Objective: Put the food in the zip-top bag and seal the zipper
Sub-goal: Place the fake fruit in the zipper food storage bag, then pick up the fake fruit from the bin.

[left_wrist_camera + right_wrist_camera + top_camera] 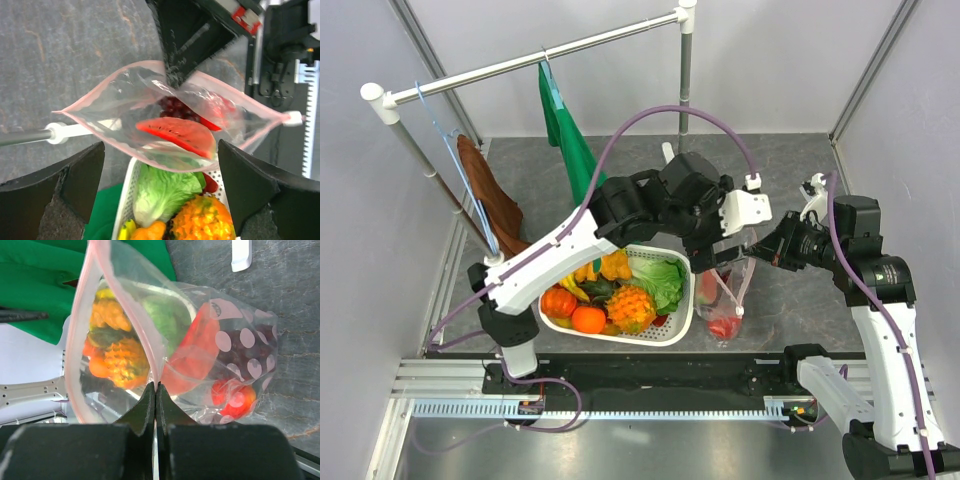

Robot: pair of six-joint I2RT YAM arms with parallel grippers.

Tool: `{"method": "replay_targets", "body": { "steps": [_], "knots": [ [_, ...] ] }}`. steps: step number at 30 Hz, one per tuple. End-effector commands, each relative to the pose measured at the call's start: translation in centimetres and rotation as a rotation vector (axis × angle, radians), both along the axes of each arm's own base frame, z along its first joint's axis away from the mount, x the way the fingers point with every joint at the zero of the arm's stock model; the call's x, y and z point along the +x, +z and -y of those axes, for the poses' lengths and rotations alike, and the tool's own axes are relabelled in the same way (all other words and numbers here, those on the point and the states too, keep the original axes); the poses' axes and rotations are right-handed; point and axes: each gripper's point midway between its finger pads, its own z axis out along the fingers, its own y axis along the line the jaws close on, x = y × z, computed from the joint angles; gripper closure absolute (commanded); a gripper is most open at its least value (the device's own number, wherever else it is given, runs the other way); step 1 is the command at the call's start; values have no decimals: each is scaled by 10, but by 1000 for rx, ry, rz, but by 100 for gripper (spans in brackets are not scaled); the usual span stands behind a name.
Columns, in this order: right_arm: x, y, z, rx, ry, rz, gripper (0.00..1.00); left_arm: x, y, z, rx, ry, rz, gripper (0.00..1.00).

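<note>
The zip-top bag (726, 300) hangs beside the basket, its mouth spread open. My right gripper (156, 386) is shut on the pink zipper (80, 340) strip at the rim and holds the bag up. Inside lie a red watermelon slice (177, 135), purple grapes (172, 107) and a red fruit (232, 397). My left gripper (161, 150) hovers just over the bag's mouth, open wide, with nothing between its fingers (65, 185). More food lies in the white basket (677, 328): lettuce (665, 280), a pineapple (630, 308), an orange (588, 318) and a pumpkin (558, 300).
A white pipe rack (530, 60) spans the back, with a green cloth (565, 130) and a brown cloth (485, 190) hanging from it. The left arm (580, 235) reaches across above the basket. Grey tabletop (790, 170) surrounds the bag.
</note>
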Motion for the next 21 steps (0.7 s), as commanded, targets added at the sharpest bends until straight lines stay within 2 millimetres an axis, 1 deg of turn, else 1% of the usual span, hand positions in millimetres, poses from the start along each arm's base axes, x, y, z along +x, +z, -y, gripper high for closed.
{"method": "replay_targets", "body": {
  "steps": [1,2,3,4,5,6,7,8,9,10,11,13,14,15,16,17,18,19,21],
  "knots": [
    [6,1,1,0,-12,15,100,-23,51,-30,-182,-66,-70,0],
    [6,-1,2,-7,-11,12,100,-24,44,-37,-176,-72,-107,0],
    [6,-1,3,-11,-16,13,100,-16,43,-49,-177,-69,-128,0],
    [6,-2,3,-16,-18,11,100,-35,49,-64,-194,-151,-161,0],
    [6,-2,4,-17,-18,15,100,-34,29,-72,-146,-180,-148,0],
    [6,-2,4,-17,-18,13,100,-33,22,-83,-129,-189,-130,0],
    [6,-3,4,-18,-18,10,100,-42,23,-97,-128,-226,-95,0],
    [6,-4,4,-22,-21,8,100,-43,-3,-107,-65,-264,-72,0],
    [5,-5,4,-24,-19,7,100,-43,-12,-115,-45,-269,-55,0],
    [5,-5,4,-26,-18,6,100,-49,-15,-127,-34,-288,-25,1],
    [5,-5,5,-26,-20,5,100,-55,-39,-137,30,-349,-12,2],
    [4,-6,5,-26,-22,4,100,-58,-54,-149,74,-373,14,6],
    [4,-7,5,-27,-21,2,100,-62,-70,-161,124,-414,33,8],
    [4,-8,5,-25,-21,0,100,-62,-77,-166,145,-422,42,14],
    [4,-7,5,-26,-22,0,100,-59,-86,-172,183,-407,56,16],
    [4,-8,5,-26,-23,-3,100,-59,-99,-180,225,-422,59,19],
    [4,-8,5,-26,-22,-1,100,-56,-106,-187,264,-414,63,20],
    [4,-7,5,-26,-20,-2,100,-55,-117,-194,297,-429,65,21],
    [4,-7,5,-28,-20,0,100,-43,-127,-205,337,-401,104,24]
  ]
}}
